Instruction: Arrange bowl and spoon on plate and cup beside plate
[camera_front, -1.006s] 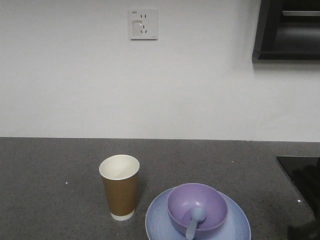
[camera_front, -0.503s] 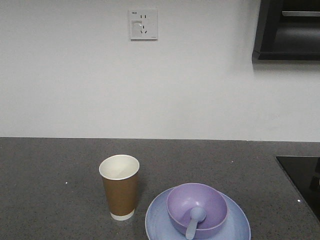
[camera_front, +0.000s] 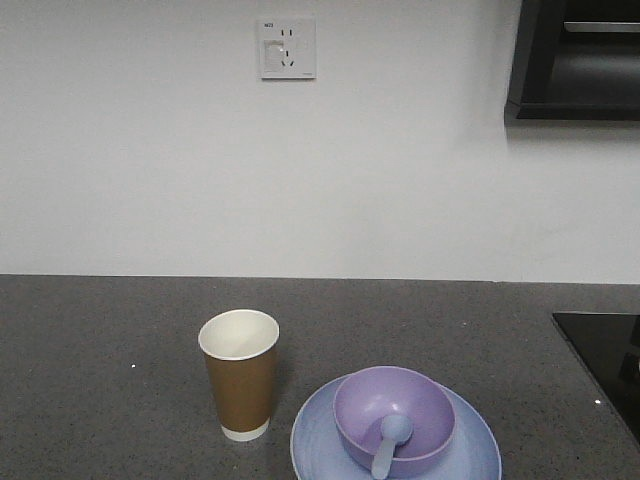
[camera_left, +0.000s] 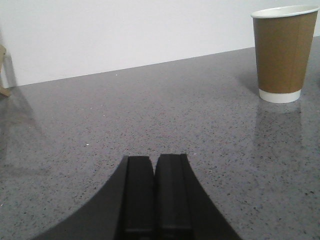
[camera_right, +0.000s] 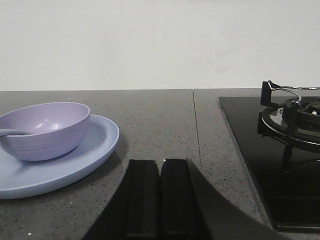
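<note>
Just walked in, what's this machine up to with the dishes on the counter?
Nothing is being handled right now. The purple bowl sits on the blue plate with the spoon resting inside it, and the paper cup stands upright on the counter beside the plate. The left gripper and the right gripper are both shut and empty, low over the counter, apart from the dishes.

spoon in bowl, bowl on plate, cup left beside plate
</note>
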